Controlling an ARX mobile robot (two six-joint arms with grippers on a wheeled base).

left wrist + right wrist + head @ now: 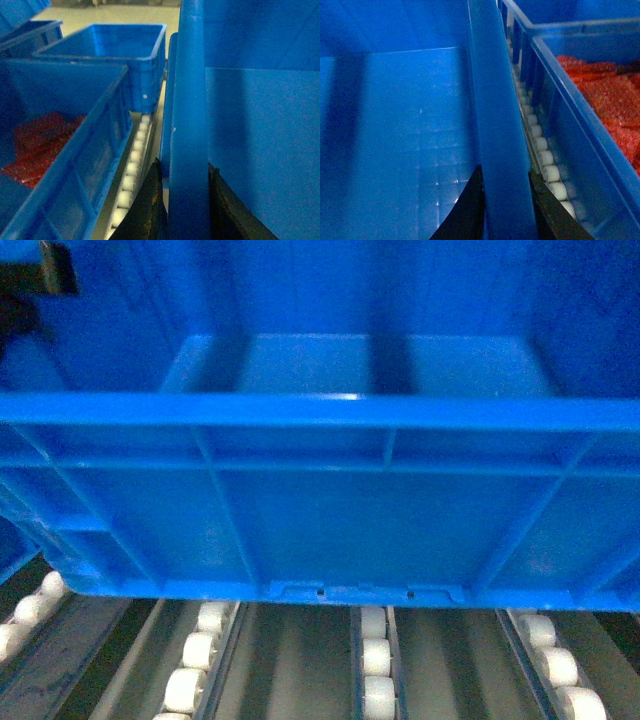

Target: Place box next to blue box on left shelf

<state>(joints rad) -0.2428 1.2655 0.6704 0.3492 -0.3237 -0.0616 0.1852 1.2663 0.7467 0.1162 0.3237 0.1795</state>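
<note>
Box (320, 520) is the big bright-blue ribbed crate filling my head view, sitting over the roller shelf (375, 670) with its near wall hanging just above the white rollers; can't really tell if the bottom is fully down on them.

Going left to right: on my left there's a neighbour blue crate (75, 165) with red stuff inside, another empty one (120, 55) further back, and a strip of rollers between it and my box. My left gripper (184, 200) is clamped on the box's left rim, one black finger each side. My right gripper (505, 205) is clamped the same way on the right rim, and just beside that is another blue crate (580, 120) full of red-orange material.

My worry: gaps on both sides are tight. Push it crooked and a corner catches a neighbour's rim. Also, rollers mean it could coast once I let go, or drag my outer fingers against the neighbouring walls.
</note>
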